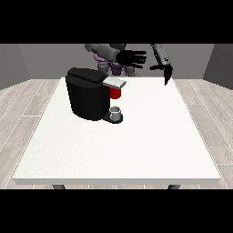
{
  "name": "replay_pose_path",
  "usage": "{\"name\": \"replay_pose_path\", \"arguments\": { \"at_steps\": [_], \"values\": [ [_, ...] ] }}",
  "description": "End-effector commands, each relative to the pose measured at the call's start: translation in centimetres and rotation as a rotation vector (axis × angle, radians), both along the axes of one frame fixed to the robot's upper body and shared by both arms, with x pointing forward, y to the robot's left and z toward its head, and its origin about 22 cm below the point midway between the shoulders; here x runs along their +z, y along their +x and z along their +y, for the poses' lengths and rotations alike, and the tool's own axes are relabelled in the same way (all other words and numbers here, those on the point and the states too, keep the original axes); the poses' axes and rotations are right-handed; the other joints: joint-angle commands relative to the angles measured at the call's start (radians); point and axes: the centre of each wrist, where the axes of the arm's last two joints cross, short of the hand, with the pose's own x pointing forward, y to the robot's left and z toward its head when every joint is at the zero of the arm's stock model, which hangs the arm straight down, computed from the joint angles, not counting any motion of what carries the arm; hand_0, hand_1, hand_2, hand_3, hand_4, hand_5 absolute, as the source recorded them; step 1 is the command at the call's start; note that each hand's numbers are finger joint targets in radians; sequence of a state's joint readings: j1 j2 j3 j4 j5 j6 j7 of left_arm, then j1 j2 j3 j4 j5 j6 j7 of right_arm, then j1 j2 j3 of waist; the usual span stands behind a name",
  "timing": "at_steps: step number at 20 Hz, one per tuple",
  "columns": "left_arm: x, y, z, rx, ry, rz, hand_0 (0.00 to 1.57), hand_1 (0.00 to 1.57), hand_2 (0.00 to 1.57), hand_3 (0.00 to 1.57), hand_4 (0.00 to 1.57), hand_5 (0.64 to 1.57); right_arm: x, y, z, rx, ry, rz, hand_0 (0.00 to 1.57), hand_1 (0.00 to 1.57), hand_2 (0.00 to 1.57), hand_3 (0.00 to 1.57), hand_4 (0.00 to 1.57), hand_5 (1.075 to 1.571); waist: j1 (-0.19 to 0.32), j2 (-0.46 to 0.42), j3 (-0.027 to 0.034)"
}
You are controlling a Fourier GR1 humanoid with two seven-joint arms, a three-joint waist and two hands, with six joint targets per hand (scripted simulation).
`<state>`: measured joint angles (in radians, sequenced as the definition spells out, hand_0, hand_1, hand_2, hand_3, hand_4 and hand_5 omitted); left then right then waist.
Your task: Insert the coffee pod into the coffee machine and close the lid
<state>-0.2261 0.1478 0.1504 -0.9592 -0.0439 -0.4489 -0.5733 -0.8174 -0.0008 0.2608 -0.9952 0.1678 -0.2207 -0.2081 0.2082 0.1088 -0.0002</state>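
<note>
A black coffee machine (87, 93) stands on the white table (118, 145) at the left of its far half. Its grey lid (114, 82) lies low over a red part (115, 93) at the machine's front. A small grey cup (116, 112) sits on the machine's base. The hand at the view's left (132, 57) hovers above and behind the machine, to the lid's upper right, fingers spread straight and holding nothing. The hand at the view's right (166, 73) hangs over the table's far edge with fingers pointing down, apart from everything.
The robot's grey and purple body (111, 63) stands behind the table's far edge. Wooden floor surrounds the table, and grey walls close the room at the back.
</note>
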Motion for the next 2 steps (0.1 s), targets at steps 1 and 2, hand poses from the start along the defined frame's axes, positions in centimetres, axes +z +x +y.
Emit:
{"name": "replay_pose_path", "arguments": {
  "at_steps": [1, 2],
  "values": [
    [-1.6, -1.3, -0.8, -0.027, -0.005, 0.036, 0.0, 0.0, 0.0, 0.0, 0.17, 1.571, -4.3, -3.5, 0.8, 0.156, 0.006, 0.011, 0.0, 0.0, 0.0, 0.0, 0.51, 1.571, 0.004, -0.018, 0.0003],
    [-1.1, -0.8, 0.4, 0.013, 0.004, 0.003, 0.0, 0.0, 0.0, 0.0, 0.17, 1.571, -4.8, -4.2, 0.5, 0.197, 0.057, 0.036, 0.0, 0.0, 0.0, 0.0, 0.46, 1.571, -0.025, -0.001, 0.0002]
  ]
}}
